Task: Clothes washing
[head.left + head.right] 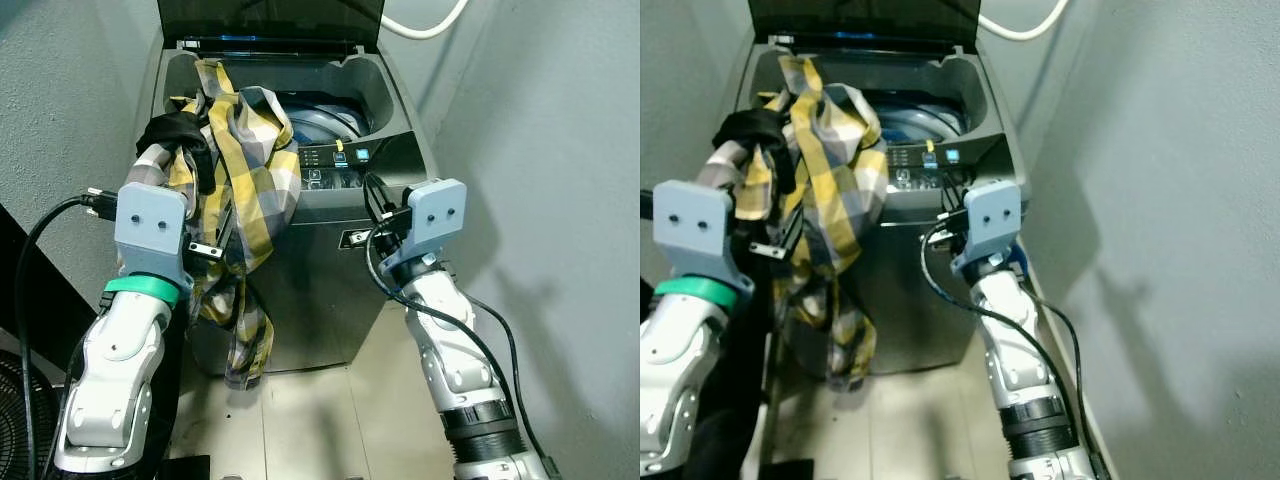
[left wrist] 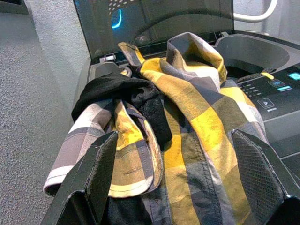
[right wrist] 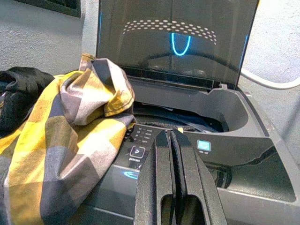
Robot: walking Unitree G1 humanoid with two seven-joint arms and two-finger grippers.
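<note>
Yellow-and-grey checked cloth dominates our view as we stand at the washing machine (image 1: 330, 290): a shirt (image 1: 250, 170) is heaped on the near rim of the tub opening, one end trailing down the machine's front almost to the floor. A black garment (image 1: 175, 130) lies bunched on top of it, toward the wall.

Our left gripper (image 2: 183, 178) sits right up against this heap with its fingers (image 2: 255, 161) spread wide, one on either side of the checked cloth, which bulges between and beyond them. We judge that they bracket the cloth without clamping it.

Further along, the lid (image 3: 173, 37) stands raised, and past the shirt we can see the dark drum (image 1: 325, 118) open. Our right gripper (image 3: 171, 140) hovers in front of the control panel (image 1: 340, 160), its two fingers pressed together and empty, tips pointing toward the buttons.

As we read it, the job is in its early half. The lid is up and the laundry has reached the machine, but most of it hangs outside the tub. Still to do: push the clothes fully in, close the lid, start the wash.

Writing is scarce. The panel shows lit blue squares and a play-style arrow with small print beneath, too fine for us to read. A glowing blue U-shaped mark reflects in the lid; we see no brand name.
</note>
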